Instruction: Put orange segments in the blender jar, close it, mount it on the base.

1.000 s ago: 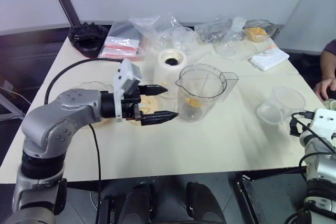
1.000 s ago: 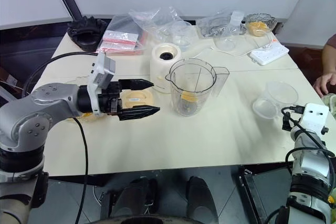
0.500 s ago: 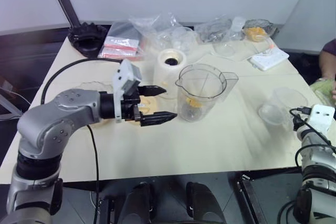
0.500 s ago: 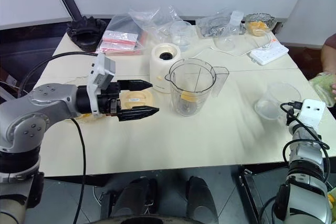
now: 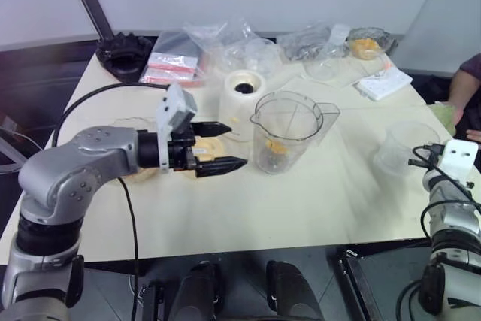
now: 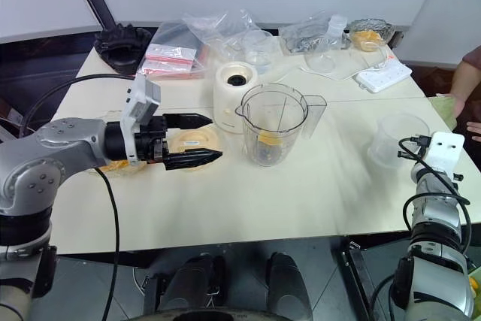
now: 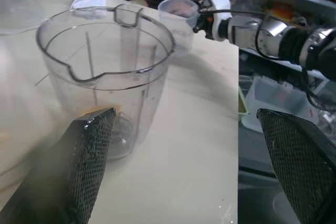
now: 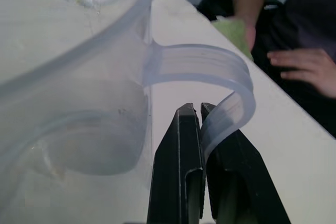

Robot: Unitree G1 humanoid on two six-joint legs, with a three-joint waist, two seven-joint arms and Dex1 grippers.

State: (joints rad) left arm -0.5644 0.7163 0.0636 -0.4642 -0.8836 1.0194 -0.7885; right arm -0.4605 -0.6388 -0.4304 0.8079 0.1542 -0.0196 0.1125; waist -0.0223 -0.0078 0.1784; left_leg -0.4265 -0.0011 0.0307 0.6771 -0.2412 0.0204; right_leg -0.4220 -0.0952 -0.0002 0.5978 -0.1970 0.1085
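One blender jar (image 5: 288, 131), upright mid-worktop (image 5: 316, 208), with orange segments (image 5: 276, 146) at its bottom, number indistinct. One base (image 5: 242, 98), cream-white, just behind the jar on its left. One small clear cup (image 6: 397, 138) near the right edge. One pale-orange lid (image 6: 194, 140) beneath the left gripper (image 6: 203, 139), whose fingers stand wide apart, empty, pointing at the jar as before. Right gripper (image 8: 202, 129): closed since a second ago, its fingers now pinching the cup's handle (image 8: 210, 74). One person's two hands beyond.
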